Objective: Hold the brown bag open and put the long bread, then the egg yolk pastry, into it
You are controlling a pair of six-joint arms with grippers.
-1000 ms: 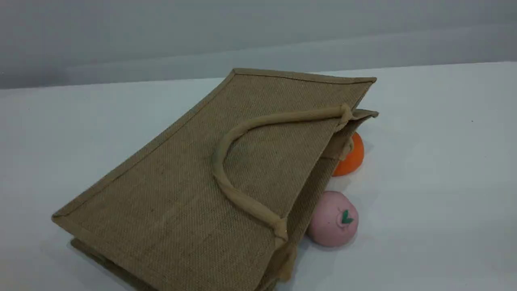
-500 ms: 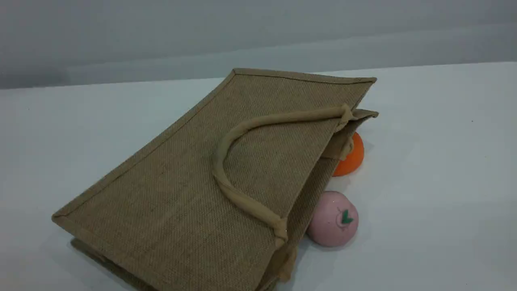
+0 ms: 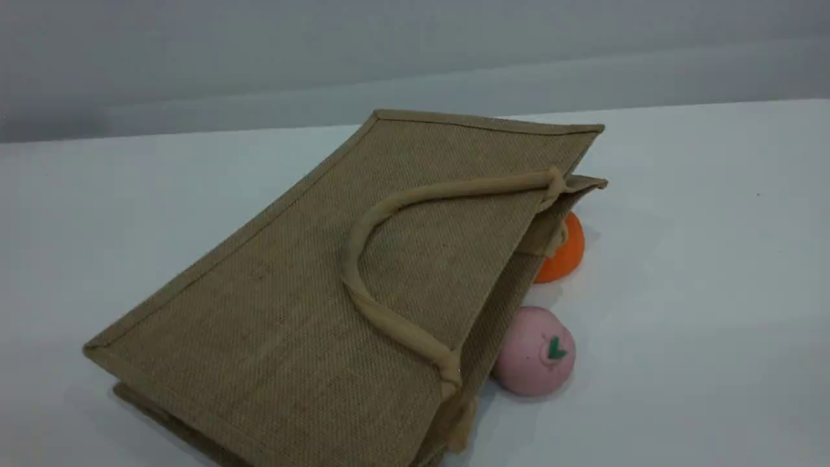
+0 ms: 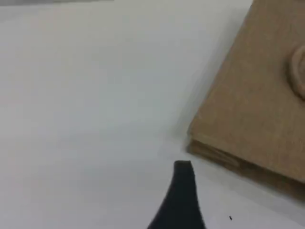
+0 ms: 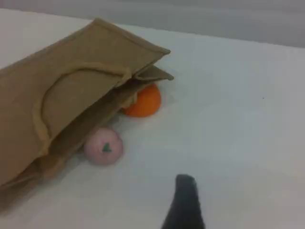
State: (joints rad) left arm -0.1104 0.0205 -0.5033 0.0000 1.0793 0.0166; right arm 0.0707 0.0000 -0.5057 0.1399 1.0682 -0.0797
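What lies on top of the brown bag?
On the flat brown bag lies only its own beige loop handle. What is inside or underneath it is covered, so it cannot be seen.

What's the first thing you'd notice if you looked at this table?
The big brown bag lying flat on its side fills the middle of the white table, one loop handle resting on top. By its open mouth on the right sit a pink ball with a green leaf and, farther back, an orange fruit half tucked under the bag's edge.

brown bag (image 3: 292,311): rough woven jute | table (image 3: 700,292): smooth matt white
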